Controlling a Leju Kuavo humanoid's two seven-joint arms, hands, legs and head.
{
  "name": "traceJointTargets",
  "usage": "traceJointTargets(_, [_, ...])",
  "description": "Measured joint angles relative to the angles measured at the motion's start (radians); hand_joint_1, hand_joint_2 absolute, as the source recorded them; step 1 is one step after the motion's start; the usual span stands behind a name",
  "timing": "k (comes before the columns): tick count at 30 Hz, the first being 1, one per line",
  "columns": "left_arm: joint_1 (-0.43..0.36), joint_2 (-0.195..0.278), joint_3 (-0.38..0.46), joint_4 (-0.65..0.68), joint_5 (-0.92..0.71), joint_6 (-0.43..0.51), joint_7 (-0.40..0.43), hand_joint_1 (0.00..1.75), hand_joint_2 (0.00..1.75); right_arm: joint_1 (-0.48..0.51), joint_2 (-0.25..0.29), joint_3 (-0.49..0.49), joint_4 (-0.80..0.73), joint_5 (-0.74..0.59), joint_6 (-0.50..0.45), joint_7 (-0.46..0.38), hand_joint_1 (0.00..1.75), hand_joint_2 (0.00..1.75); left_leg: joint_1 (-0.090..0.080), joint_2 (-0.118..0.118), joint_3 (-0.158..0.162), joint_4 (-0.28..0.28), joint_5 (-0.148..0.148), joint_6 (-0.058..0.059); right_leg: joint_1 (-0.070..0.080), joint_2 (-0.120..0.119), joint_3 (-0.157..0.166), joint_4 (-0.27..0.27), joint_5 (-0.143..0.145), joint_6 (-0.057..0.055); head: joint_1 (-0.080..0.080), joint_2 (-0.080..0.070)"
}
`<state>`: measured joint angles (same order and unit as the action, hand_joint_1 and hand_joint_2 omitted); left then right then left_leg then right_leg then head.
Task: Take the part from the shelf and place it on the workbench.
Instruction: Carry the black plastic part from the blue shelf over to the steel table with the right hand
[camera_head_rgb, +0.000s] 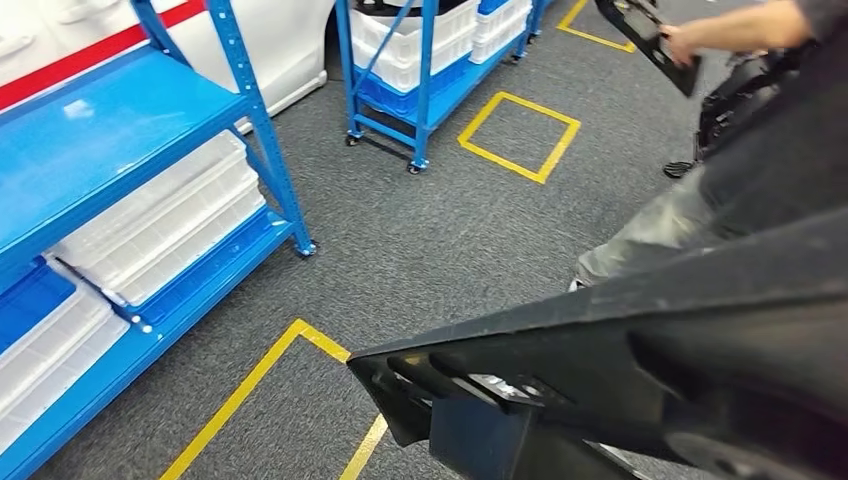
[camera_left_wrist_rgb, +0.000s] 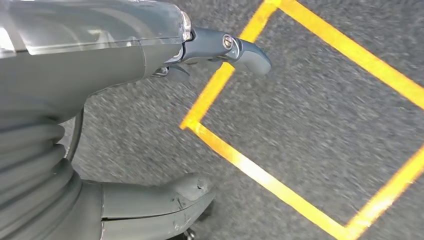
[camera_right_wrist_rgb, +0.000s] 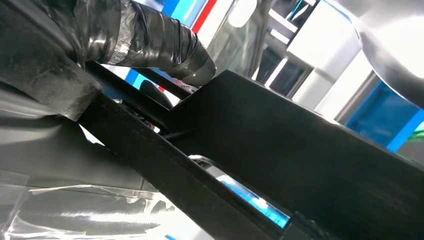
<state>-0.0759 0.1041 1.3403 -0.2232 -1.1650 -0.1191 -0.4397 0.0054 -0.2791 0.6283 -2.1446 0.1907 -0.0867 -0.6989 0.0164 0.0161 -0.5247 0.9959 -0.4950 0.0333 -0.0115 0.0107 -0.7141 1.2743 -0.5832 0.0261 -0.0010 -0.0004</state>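
Grey carpet with yellow tape squares, blue shelf (camera_head_rgb: 120, 150) nearby. Right hand (camera_right_wrist_rgb: 150, 45) clamped on long black part (camera_head_rgb: 640, 350), thumb pressed on its flat face. Left hand (camera_left_wrist_rgb: 150, 125) hanging free, fingers apart. Looks rigid, light, unwieldy; best gripped mid-length along ribbed edge.

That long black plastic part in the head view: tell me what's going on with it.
The robot's right hand grips the long black plastic part and carries it above the grey carpet floor, beside the blue metal shelves. Its left hand hangs empty over yellow floor tape. A person nearby holds another black part. No workbench is visible.
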Motion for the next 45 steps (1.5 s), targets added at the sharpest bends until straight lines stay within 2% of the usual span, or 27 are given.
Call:
traceJointTargets(1, [0.001, 0.001, 0.003, 0.0, 0.003, 0.003, 0.007, 0.0, 1.75, 0.006, -0.001, 0.0, 0.0, 0.001, -0.002, 0.0, 1.75, 1.75, -0.002, 0.013, 0.0, 0.0, -0.001, 0.001, 0.0, -0.002, -0.01, 0.019, 0.002, -0.001, 0.0, 0.0])
traceJointTargets(2, [0.001, 0.001, 0.007, 0.0, 0.007, 0.004, 0.011, 0.0, 1.75, 0.011, -0.003, 0.0, 0.0, 0.001, -0.002, 0.0, 1.75, 1.75, -0.003, 0.024, 0.001, 0.0, -0.002, 0.001, 0.001, -0.005, 0.002, -0.004, 0.025, -0.004, 0.0, 0.0])
traceJointTargets(3, [0.0, 0.001, 0.01, 0.0, 0.009, 0.005, 0.015, 0.0, 1.75, 0.014, -0.006, -0.001, 0.0, 0.001, -0.001, 0.0, 1.75, 1.75, -0.004, 0.034, 0.003, 0.0, -0.004, 0.001, 0.004, -0.014, 0.034, -0.064, 0.06, -0.01, 0.0, 0.0])
traceJointTargets(5, [0.0, -0.003, 0.016, 0.0, 0.012, 0.003, 0.02, 0.0, 1.75, 0.018, -0.01, -0.004, 0.0, 0.003, 0.003, 0.0, 1.75, 1.75, -0.007, 0.052, 0.009, -0.001, -0.009, -0.002, 0.019, -0.057, 0.106, -0.203, 0.111, -0.028, 0.0, 0.0])
traceJointTargets(7, [0.001, -0.009, 0.018, 0.0, 0.013, 0.0, 0.027, 0.0, 1.75, 0.022, -0.013, -0.007, 0.0, 0.009, 0.007, 0.0, 1.75, 1.75, -0.009, 0.07, 0.012, -0.002, -0.013, -0.008, 0.033, -0.083, 0.135, -0.264, 0.119, -0.04, 0.0, 0.0])
traceJointTargets(9, [-0.001, -0.017, 0.019, 0.0, 0.014, -0.002, 0.052, 0.0, 1.75, 0.032, -0.015, -0.013, 0.0, 0.014, 0.019, 0.0, 1.75, 1.75, -0.01, 0.087, 0.016, -0.003, -0.019, -0.015, 0.033, -0.065, 0.136, -0.271, 0.122, -0.047, 0.0, 0.0])
traceJointTargets(10, [-0.002, -0.022, 0.02, 0.0, 0.017, 0.0, 0.074, 0.0, 1.75, 0.04, -0.016, -0.017, 0.0, 0.015, 0.028, 0.0, 1.75, 1.75, -0.01, 0.082, 0.017, 0.002, -0.027, -0.019, 0.03, -0.056, 0.14, -0.278, 0.125, -0.051, 0.0, 0.0])
traceJointTargets(12, [-0.003, -0.034, 0.027, 0.001, 0.023, 0.009, 0.139, 0.0, 1.75, 0.049, -0.018, -0.027, 0.0, 0.015, 0.054, 0.0, 1.75, 1.75, -0.008, 0.04, -0.005, 0.063, -0.068, -0.025, 0.021, -0.038, 0.149, -0.291, 0.131, -0.06, -0.001, 0.0])
traceJointTargets(13, [-0.002, -0.041, 0.032, 0.001, 0.025, 0.014, 0.185, 0.0, 1.75, 0.05, -0.018, -0.033, 0.001, 0.014, 0.07, 0.0, 1.75, 1.75, -0.006, 0.014, -0.032, 0.125, -0.099, -0.027, 0.021, -0.028, 0.15, -0.293, 0.132, -0.062, -0.001, 0.0])
traceJointTargets(15, [0.001, -0.059, 0.04, 0.002, 0.014, 0.023, 0.31, 0.0, 1.75, 0.045, -0.018, -0.045, 0.006, 0.002, 0.112, 0.002, 1.75, 1.75, -0.005, -0.008, -0.099, 0.256, -0.147, -0.031, 0.018, -0.005, 0.148, -0.289, 0.132, -0.065, -0.001, 0.0])
traceJointTargets(16, [0.002, -0.068, 0.043, 0.003, 0.004, 0.027, 0.376, 0.0, 1.75, 0.037, -0.018, -0.052, 0.011, -0.007, 0.134, 0.006, 1.75, 1.75, -0.004, -0.01, -0.119, 0.287, -0.147, -0.034, 0.017, 0.009, 0.148, -0.287, 0.132, -0.064, -0.001, 0.0])
traceJointTargets(17, [0.003, -0.078, 0.043, 0.004, -0.006, 0.03, 0.428, 0.0, 1.75, 0.027, -0.018, -0.059, 0.016, -0.017, 0.153, 0.011, 1.75, 1.75, -0.002, -0.011, -0.119, 0.277, -0.124, -0.036, 0.014, 0.022, 0.148, -0.284, 0.131, -0.063, -0.001, 0.0])
traceJointTargets(18, [0.002, -0.087, 0.043, 0.004, -0.014, 0.031, 0.464, 0.0, 1.75, 0.016, -0.018, -0.066, 0.021, -0.025, 0.166, 0.016, 1.75, 1.75, 0.001, -0.015, -0.101, 0.227, -0.086, -0.039, 0.011, 0.035, 0.148, -0.279, 0.129, -0.059, -0.001, 0.0])
traceJointTargets(20, [0.002, -0.103, 0.043, 0.006, -0.021, 0.033, 0.489, 0.0, 1.75, -0.002, -0.016, -0.079, 0.03, -0.033, 0.178, 0.022, 1.75, 1.75, 0.01, -0.05, -0.046, 0.091, -0.019, -0.045, 0.006, 0.058, 0.145, -0.268, 0.124, -0.047, -0.001, 0.0])
traceJointTargets(22, [0.001, -0.111, 0.043, 0.007, -0.022, 0.034, 0.494, 0.0, 1.75, -0.011, -0.016, -0.088, 0.035, -0.036, 0.18, 0.025, 1.75, 1.75, 0.013, -0.079, -0.017, 0.023, 0.002, -0.041, 0.005, 0.077, 0.137, -0.263, 0.125, -0.032, -0.001, 0.0])
traceJointTargets(24, [-0.001, -0.116, 0.043, 0.008, -0.023, 0.036, 0.497, 0.0, 1.75, -0.015, -0.016, -0.095, 0.039, -0.038, 0.18, 0.026, 1.75, 1.75, 0.009, -0.07, -0.013, 0.015, 0.006, -0.028, 0.002, 0.092, 0.131, -0.268, 0.131, -0.019, -0.001, 0.0])
traceJointTargets(25, [-0.003, -0.118, 0.043, 0.008, -0.023, 0.036, 0.498, 0.0, 1.75, -0.015, -0.016, -0.099, 0.04, -0.038, 0.18, 0.026, 1.75, 1.75, 0.008, -0.061, -0.013, 0.012, 0.008, -0.022, 0.001, 0.085, 0.128, -0.265, 0.129, -0.013, 0.0, 0.0])
traceJointTargets(27, [-0.004, -0.122, 0.043, 0.008, -0.023, 0.036, 0.498, 0.0, 1.75, -0.019, -0.016, -0.104, 0.042, -0.039, 0.18, 0.026, 1.75, 1.75, 0.008, -0.04, -0.012, 0.006, 0.012, -0.008, 0.002, 0.042, 0.102, -0.211, 0.096, -0.006, 0.0, 0.0])
traceJointTargets(28, [-0.003, -0.122, 0.043, 0.008, -0.023, 0.036, 0.498, 0.0, 1.75, -0.021, -0.016, -0.106, 0.043, -0.039, 0.18, 0.026, 1.75, 1.75, 0.006, -0.029, -0.012, 0.006, 0.011, -0.003, 0.003, 0.017, 0.075, -0.153, 0.066, -0.003, 0.0, 0.0])
traceJointTargets(30, [0.0, -0.123, 0.043, 0.008, -0.022, 0.037, 0.502, 0.0, 1.75, -0.024, -0.015, -0.107, 0.046, -0.039, 0.181, 0.027, 1.75, 1.75, 0.002, -0.004, -0.013, 0.006, 0.01, 0.001, 0.001, -0.001, 0.007, -0.018, 0.009, 0.001, 0.0, 0.0])
traceJointTargets(32, [0.0, -0.124, 0.043, 0.008, -0.019, 0.035, 0.52, 0.0, 1.75, -0.024, -0.015, -0.109, 0.05, -0.04, 0.188, 0.027, 1.75, 1.75, -0.002, 0.018, -0.012, 0.006, 0.007, 0.003, 0.002, -0.004, -0.015, 0.021, 0.015, -0.003, 0.0, 0.0])
traceJointTargets(34, [-0.002, -0.128, 0.044, 0.008, -0.014, 0.028, 0.549, 0.0, 1.75, -0.027, -0.015, -0.114, 0.052, -0.046, 0.204, 0.029, 1.75, 1.75, -0.005, 0.038, -0.006, 0.005, 0.003, 0.003, 0.009, -0.016, 0.04, -0.089, 0.083, -0.017, 0.0, 0.0])
traceJointTargets(36, [-0.003, -0.134, 0.044, 0.008, -0.009, 0.011, 0.575, 0.0, 1.75, -0.036, -0.014, -0.122, 0.053, -0.06, 0.223, 0.031, 1.75, 1.75, -0.008, 0.054, 0.001, 0.002, -0.002, 0.001, 0.027, -0.056, 0.11, -0.223, 0.129, -0.035, 0.0, 0.0])
traceJointTargets(38, [-0.003, -0.142, 0.046, 0.009, -0.007, -0.015, 0.593, 0.0, 1.75, -0.05, -0.011, -0.13, 0.054, -0.073, 0.241, 0.032, 1.75, 1.75, -0.01, 0.072, 0.004, -0.001, -0.005, -0.004, 0.041, -0.078, 0.132, -0.271, 0.131, -0.046, 0.0, 0.0])
traceJointTargets(40, [-0.003, -0.147, 0.048, 0.009, -0.007, -0.04, 0.601, 0.0, 1.75, -0.059, -0.007, -0.136, 0.055, -0.081, 0.253, 0.033, 1.75, 1.75, -0.012, 0.091, 0.009, -0.005, -0.01, -0.011, 0.041, -0.059, 0.135, -0.282, 0.135, -0.053, -0.001, 0.0])
traceJointTargets(42, [-0.005, -0.15, 0.049, 0.009, -0.01, -0.048, 0.598, 0.0, 1.75, -0.065, -0.001, -0.141, 0.056, -0.083, 0.26, 0.034, 1.75, 1.75, -0.012, 0.071, 0.005, 0.021, -0.032, -0.017, 0.034, -0.042, 0.147, -0.301, 0.143, -0.059, -0.001, 0.0])
traceJointTargets(45, [-0.002, -0.151, 0.049, 0.009, -0.021, -0.014, 0.539, 0.0, 1.75, -0.072, 0.017, -0.146, 0.057, -0.078, 0.252, 0.031, 1.75, 1.75, -0.007, 0.003, -0.08, 0.199, -0.118, -0.026, 0.028, -0.011, 0.156, -0.309, 0.145, -0.066, -0.001, 0.0])
